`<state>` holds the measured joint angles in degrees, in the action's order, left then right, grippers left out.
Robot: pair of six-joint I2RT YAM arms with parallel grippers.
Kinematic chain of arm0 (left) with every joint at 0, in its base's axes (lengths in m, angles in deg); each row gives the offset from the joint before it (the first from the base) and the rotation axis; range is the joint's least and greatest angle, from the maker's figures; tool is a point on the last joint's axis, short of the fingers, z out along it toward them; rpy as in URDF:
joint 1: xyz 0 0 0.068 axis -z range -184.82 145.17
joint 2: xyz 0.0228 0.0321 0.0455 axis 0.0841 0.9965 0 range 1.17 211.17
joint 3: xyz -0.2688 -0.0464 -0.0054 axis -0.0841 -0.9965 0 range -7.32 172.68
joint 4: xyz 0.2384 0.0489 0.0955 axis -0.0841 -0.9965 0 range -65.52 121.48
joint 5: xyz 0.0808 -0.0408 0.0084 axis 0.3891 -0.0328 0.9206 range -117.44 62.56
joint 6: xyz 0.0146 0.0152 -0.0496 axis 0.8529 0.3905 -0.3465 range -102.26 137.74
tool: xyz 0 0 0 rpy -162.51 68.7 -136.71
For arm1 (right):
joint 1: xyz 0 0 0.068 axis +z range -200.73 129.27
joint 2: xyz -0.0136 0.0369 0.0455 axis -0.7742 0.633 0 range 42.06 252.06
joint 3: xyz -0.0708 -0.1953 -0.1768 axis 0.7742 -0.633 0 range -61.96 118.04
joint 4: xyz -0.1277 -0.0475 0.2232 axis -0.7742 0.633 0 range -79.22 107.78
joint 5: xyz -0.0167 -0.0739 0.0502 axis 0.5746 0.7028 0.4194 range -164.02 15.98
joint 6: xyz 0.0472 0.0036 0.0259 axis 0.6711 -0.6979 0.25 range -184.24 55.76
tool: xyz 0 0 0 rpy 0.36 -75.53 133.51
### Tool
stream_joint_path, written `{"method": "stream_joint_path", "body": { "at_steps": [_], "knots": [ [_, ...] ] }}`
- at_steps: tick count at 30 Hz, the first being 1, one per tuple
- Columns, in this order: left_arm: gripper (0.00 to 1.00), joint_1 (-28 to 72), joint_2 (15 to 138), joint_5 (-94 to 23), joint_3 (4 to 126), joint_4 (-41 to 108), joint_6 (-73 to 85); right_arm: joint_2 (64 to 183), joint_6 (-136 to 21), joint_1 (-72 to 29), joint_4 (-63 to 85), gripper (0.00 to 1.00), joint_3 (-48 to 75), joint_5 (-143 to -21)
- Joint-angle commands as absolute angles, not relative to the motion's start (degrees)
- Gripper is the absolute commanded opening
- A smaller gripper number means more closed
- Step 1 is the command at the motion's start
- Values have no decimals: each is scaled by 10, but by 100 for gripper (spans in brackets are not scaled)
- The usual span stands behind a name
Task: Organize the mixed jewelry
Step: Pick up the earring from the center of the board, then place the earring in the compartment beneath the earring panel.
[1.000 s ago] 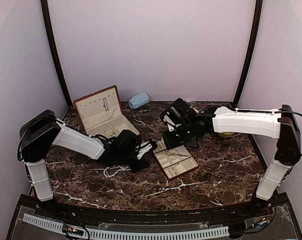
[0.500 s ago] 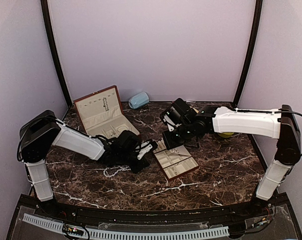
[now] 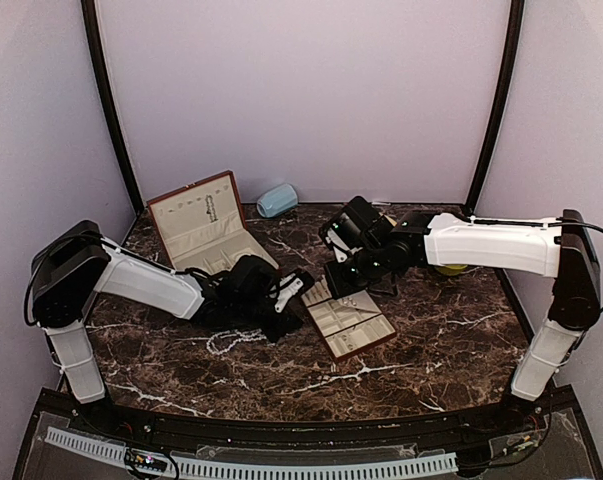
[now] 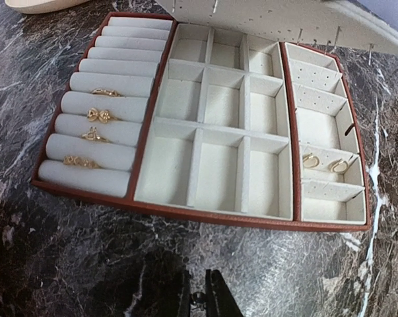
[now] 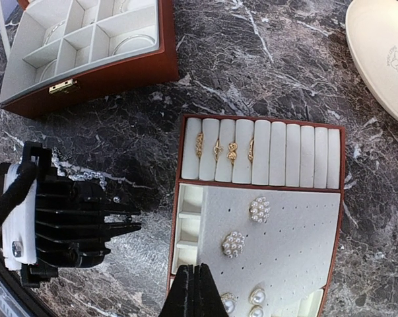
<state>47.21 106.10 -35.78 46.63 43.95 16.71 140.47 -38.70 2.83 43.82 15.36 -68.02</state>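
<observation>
one pearl strand (image 3: 229, 342) lies loose on the worktop (image 3: 441, 345), left of the slotted tray (image 3: 373, 341). just left of the tray, the left tool (image 4: 197, 300) has its jaws almost together; whether they pinch anything i cannot tell. it should lift clear of the tray's rim, then lower gently beside the rings (image 4: 94, 115). at the tray's far side the right tool (image 5: 195, 290) is pressed together.

text: none legible | cream plate (image 5: 383, 59): small printed mark, too small to read
</observation>
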Motion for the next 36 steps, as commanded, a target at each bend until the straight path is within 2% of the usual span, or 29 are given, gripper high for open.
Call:
{"method": "stream_joint_path", "body": {
  "at_steps": [1,36],
  "knots": [
    [12,475,1046,-373,478,481,138,1402,-390,30,411,0,156,-683],
    [11,451,1167,-373,545,595,123,1410,-388,36,407,0,166,-690]
  ]
}}
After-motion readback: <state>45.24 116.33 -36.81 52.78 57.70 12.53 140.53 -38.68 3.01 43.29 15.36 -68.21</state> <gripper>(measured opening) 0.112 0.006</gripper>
